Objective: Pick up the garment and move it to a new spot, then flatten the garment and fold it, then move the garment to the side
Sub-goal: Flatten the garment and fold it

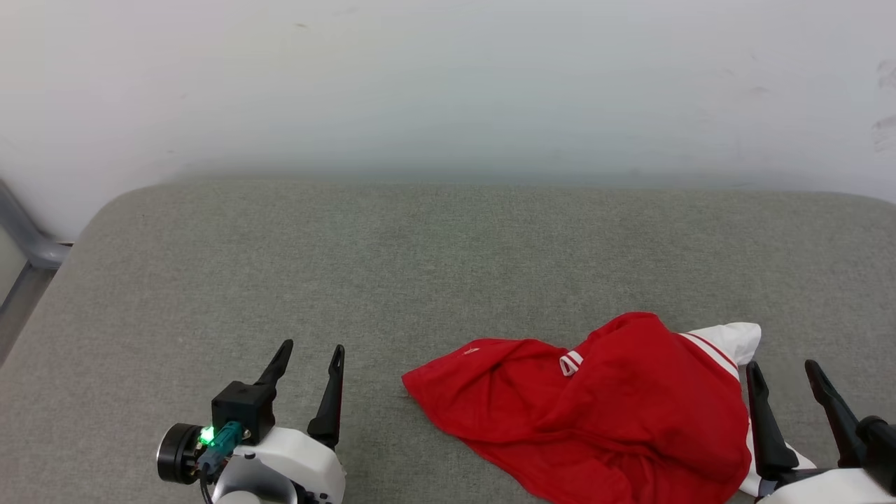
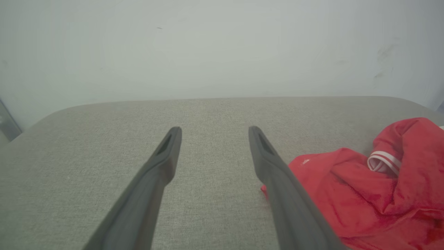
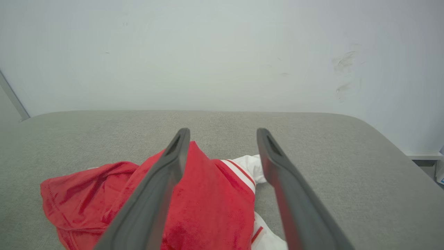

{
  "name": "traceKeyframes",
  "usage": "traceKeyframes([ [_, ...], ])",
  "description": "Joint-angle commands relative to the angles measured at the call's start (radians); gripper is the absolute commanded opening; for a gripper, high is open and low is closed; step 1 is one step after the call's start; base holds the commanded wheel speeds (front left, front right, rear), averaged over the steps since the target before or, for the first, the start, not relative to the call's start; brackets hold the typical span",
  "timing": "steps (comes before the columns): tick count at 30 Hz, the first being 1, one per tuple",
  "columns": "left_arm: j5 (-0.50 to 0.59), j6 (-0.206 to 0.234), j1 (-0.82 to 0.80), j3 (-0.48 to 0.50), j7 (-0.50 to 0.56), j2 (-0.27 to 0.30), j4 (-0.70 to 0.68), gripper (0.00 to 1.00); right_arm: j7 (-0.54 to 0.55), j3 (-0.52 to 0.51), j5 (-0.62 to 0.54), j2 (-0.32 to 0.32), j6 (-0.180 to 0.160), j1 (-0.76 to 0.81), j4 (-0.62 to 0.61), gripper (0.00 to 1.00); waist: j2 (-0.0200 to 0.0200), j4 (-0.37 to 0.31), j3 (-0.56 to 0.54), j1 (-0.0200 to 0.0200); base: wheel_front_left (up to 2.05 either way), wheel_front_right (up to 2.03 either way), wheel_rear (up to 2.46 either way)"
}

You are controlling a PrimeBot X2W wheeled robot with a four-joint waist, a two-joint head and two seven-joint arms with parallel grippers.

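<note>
A soft grey padded top (image 1: pixel 448 245) sits against a plain white wall (image 1: pixel 448 84). The red T-shirt (image 1: pixel 616 413) lies in a crumpled heap on the near right side. The right gripper (image 1: pixel 782 364) is just beside its white sleeve (image 1: pixel 735 339) — fingers spread wide. The left gripper (image 1: pixel 312 346) is well off to the left over bare grey cloth — fingers wide apart too.
</note>
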Motion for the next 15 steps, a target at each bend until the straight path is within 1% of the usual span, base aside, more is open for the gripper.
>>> traceKeyframes([
  [1, 0.0, 0.005, 0.008, -0.003, 0.005, 0.006, 0.001, 1.0, 0.004, 0.002, 0.006, 0.001, 0.0, 0.02, -0.015, 1.0, 0.0, -0.006, -0.003, 0.0001, 0.0, 0.0, 0.0],
  [4, 0.001, 0.004, 0.005, -0.007, 0.018, 0.015, -0.005, 1.0, 0.015, 0.007, 0.013, 0.001, 0.0, 0.034, -0.033, 1.0, 0.0, -0.016, -0.005, 0.0001, 0.0, 0.0, 0.0],
  [7, 0.007, -0.017, -0.021, -0.03, 0.052, 0.019, -0.01, 1.0, 0.025, 0.01, 0.015, 0.001, 0.0, 0.038, -0.042, 1.0, 0.0, -0.021, -0.003, 0.0001, 0.0, 0.0, 0.0],
  [10, 0.008, -0.051, -0.065, -0.084, 0.112, 0.007, -0.021, 1.0, 0.034, 0.013, 0.018, 0.001, 0.0, 0.037, -0.05, 1.0, 0.0, -0.021, 0.005, 0.0001, 0.0, 0.0, 0.0],
  [12, 0.0, -0.074, -0.099, -0.132, 0.17, -0.003, -0.024, 1.0, 0.039, 0.014, 0.019, 0.001, 0.0, 0.033, -0.056, 1.0, 0.0, -0.022, 0.014, 0.0001, 0.0, 0.0, 0.0],
  [14, -0.011, -0.09, -0.142, -0.188, 0.235, -0.012, -0.027, 1.0, 0.049, 0.017, 0.015, 0.001, 0.0, 0.028, -0.062, 1.0, 0.0, -0.027, 0.025, 0.0001, 0.0, 0.0, 0.0],
  [15, -0.011, -0.09, -0.142, -0.188, 0.235, -0.012, -0.027, 1.0, 0.049, 0.017, 0.015, 0.001, 0.0, 0.028, -0.062, 1.0, 0.0, -0.027, 0.025, 0.0001, 0.0, 0.0, 0.0],
])
